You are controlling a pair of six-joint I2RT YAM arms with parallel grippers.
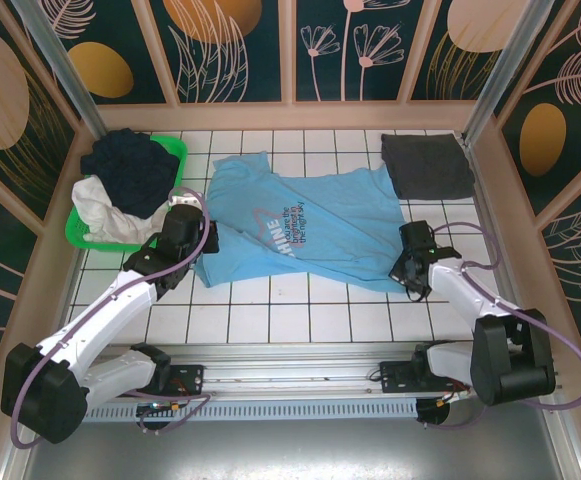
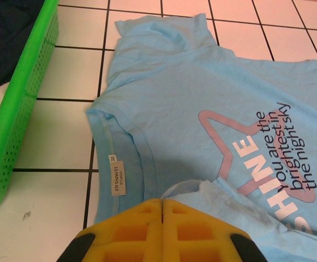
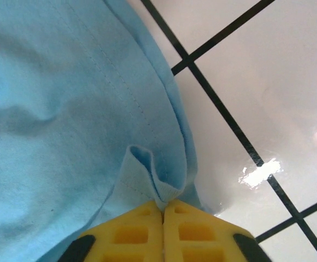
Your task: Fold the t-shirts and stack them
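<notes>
Light blue t-shirt [image 1: 305, 225]: flat on table [image 1: 300, 310] beside green basket [image 1: 178, 152], long axis running away from it. We log left end effector [image 2: 162, 203] pinched closed on the basket-side edge, right end effector [image 3: 162, 204] on the far hem.

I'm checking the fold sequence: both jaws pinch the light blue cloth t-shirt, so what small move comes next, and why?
Probably raise both pinches together and carry the near edge toward the far one. The left jaws are shut on the light blue cloth t-shirt near its collar, the right jaws on its hem, and it lies spread out, unfolded.
</notes>
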